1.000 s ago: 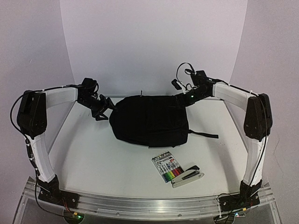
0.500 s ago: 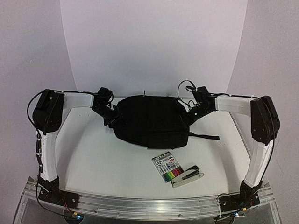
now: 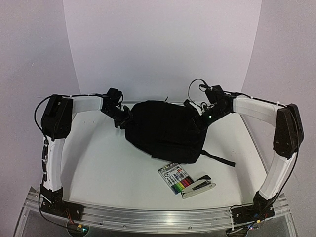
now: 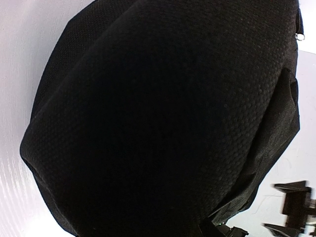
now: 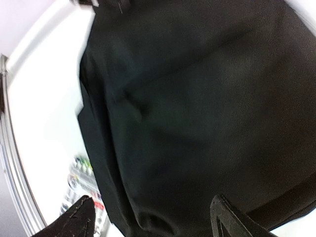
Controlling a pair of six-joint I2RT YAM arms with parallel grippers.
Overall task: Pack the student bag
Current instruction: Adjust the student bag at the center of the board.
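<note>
The student bag, a large black fabric backpack, lies closed at the table's middle back, tilted toward the front right. My left gripper is pressed against the bag's left edge. The bag's textured fabric fills the left wrist view and hides the fingers, so I cannot tell whether that gripper is open or shut. My right gripper is at the bag's upper right corner. In the right wrist view it is open, its two fingers set wide apart with bag fabric between them.
A pack of coloured markers and a stapler lie side by side in front of the bag, and the markers also show in the right wrist view. A black strap trails from the bag's right side. White walls curve behind the table.
The left arm moved in against the bag's left side. The bag shifted and turned toward the front right, and its strap swung nearer the front.
</note>
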